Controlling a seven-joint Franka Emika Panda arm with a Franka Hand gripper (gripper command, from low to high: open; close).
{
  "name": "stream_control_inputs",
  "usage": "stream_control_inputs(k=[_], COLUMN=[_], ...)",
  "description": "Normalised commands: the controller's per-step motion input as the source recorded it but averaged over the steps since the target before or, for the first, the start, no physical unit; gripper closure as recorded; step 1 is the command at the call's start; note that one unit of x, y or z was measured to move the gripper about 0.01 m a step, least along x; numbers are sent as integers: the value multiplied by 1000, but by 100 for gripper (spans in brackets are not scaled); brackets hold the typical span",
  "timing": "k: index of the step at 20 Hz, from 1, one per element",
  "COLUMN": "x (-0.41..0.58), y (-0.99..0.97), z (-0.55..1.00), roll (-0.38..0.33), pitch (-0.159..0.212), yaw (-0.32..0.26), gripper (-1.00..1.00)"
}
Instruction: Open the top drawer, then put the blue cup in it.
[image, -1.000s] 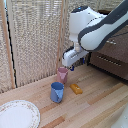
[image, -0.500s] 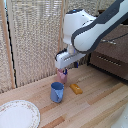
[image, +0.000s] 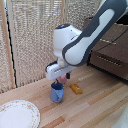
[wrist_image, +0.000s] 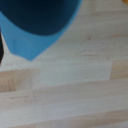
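Observation:
The blue cup (image: 57, 93) stands upright on the wooden table, in front of the bamboo screen. My gripper (image: 58, 83) hangs straight down right over its rim, and its fingertips are above the cup there. In the wrist view the blue cup (wrist_image: 35, 30) fills one corner, very close and blurred. One dark finger (wrist_image: 1, 50) shows at the picture's edge, set wide. The dark dresser stands at the exterior view's right, with its top drawer (image: 112, 47) showing a brown front. I cannot tell whether that drawer is pulled out.
A pink cup (image: 64, 79) peeks out just behind the gripper. A small orange block (image: 75, 88) lies to the exterior view's right of the blue cup. A white plate (image: 17, 114) sits at the near left. The bamboo screen (image: 30, 35) backs the table.
The arm has swung from above the pink cup toward the exterior view's left and dropped down toward the blue cup. The cups and block have not moved.

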Motion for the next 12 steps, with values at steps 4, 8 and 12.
stream_control_inputs(k=[4,8,12], x=[550,390,34], y=[-189,-52,6], z=[94,62,-243], roll=[86,96,14], pitch=[0,1,7], yaw=[-31,-12,-24], gripper=[-100,-100,-100])
